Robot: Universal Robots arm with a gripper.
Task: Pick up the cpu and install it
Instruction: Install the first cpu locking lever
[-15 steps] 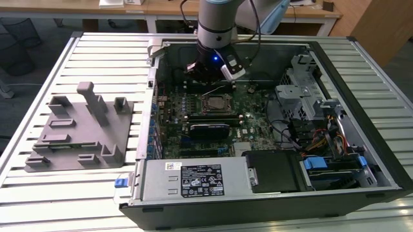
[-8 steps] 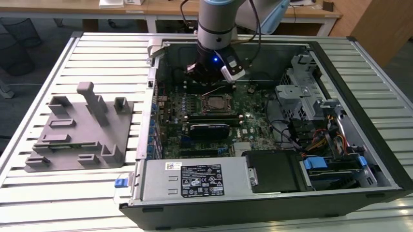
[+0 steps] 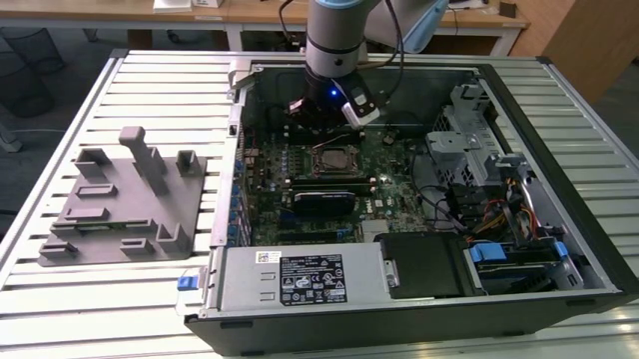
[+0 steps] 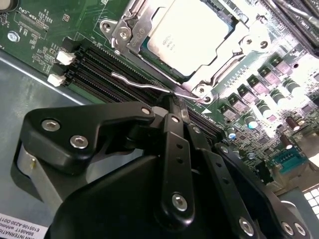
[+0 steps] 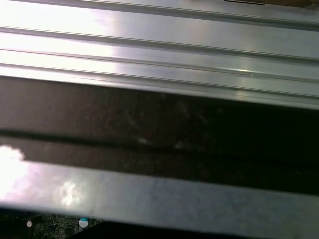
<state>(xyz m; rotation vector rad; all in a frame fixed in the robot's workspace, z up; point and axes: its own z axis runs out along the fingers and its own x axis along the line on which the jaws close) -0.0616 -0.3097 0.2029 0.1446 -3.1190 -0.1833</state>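
Lies flat in the socket: the cpu [image 4: 189, 35], pale silver top up, framed by the bright metal socket bracket [image 4: 219, 74] in the second wrist view, and at about the middle of the frame in the exterior view, on the green motherboard [image 3: 390, 179]. Judged light, thin and rigid, with a smooth, rather slippery lid; judged fragile on the underside, so best taken by two opposite edges, level, never pressed from above or dragged sideways. Leaves little edge free as it sits, with the bracket close around it. Hangs just above and behind the socket in the exterior view: the gripper [image 4: 173, 99], black fingers drawn together with no gap between the tips and nothing of the chip between them. Touches or nearly touches the thin wire socket lever [image 4: 139, 83] at the tips; cannot tell whether actually pinching it. Run beside the lever, dark memory slots [image 4: 99, 62]. Around it all, the open computer case [image 3: 589, 247], crowded with cables and a drive cage on the exterior view's right. Rests on a ribbed metal table [image 3: 80, 299], hard and level, with a grey pegged tray [image 3: 100, 217] well apart at the exterior view's left.
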